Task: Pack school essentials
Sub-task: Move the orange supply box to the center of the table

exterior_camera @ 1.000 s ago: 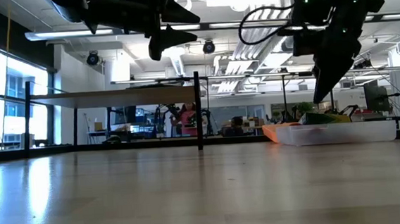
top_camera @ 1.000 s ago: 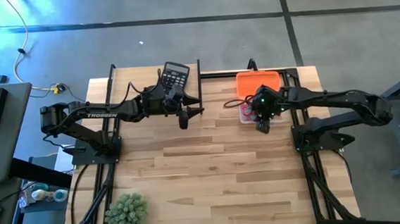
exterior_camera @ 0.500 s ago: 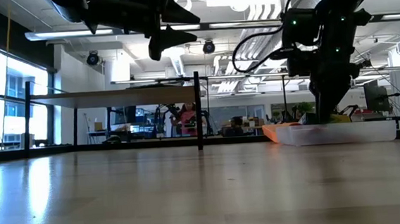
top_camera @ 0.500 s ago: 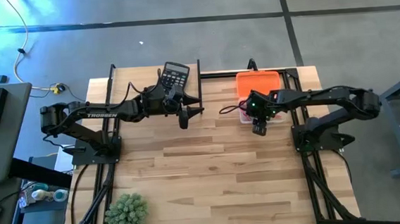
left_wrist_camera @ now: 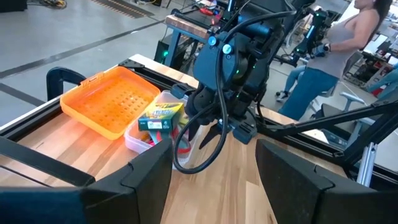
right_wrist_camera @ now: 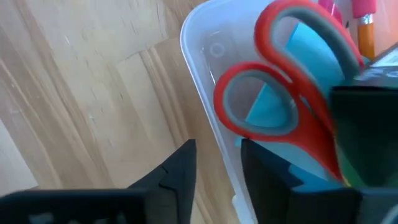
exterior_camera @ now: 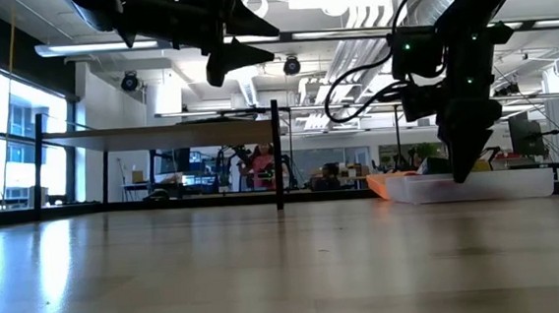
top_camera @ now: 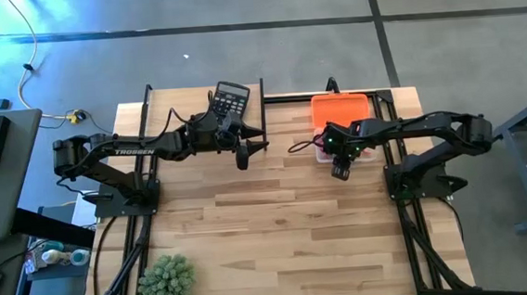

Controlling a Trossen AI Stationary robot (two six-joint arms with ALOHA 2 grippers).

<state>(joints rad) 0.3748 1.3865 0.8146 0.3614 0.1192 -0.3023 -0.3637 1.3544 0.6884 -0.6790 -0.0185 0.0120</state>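
A clear plastic box [top_camera: 323, 151] sits on the table at the far right, next to its orange lid [top_camera: 340, 108]. In the right wrist view the red-handled scissors [right_wrist_camera: 280, 87] lie in the box on the blue note pad [right_wrist_camera: 268, 104], with a pink pen [right_wrist_camera: 360, 7] and a pencil [right_wrist_camera: 367, 34] beside them. The left wrist view shows a yellow-green crayon pack [left_wrist_camera: 160, 115] in the box. My right gripper [top_camera: 340, 170] points down at the box's near-left corner, narrowly open. My left gripper [top_camera: 250, 151] hangs open in mid-air left of the box. My right gripper comes at the box from above with one finger [right_wrist_camera: 270, 180] over its inside and the other [right_wrist_camera: 174, 174] outside, the clear wall [right_wrist_camera: 208, 121] running between them. I cannot tell whether either finger touches the wall.
A black calculator [top_camera: 231, 98] lies at the far edge behind my left arm. A spiky green plant [top_camera: 167, 280] stands at the near-left corner. Black frame rails run along the table's sides. Bare wood lies across the middle and near side. A person [left_wrist_camera: 323, 68] stands beyond the table.
My right gripper has come down from above the box to its near-left corner, shifting slightly toward the table's left and tipping as it went.
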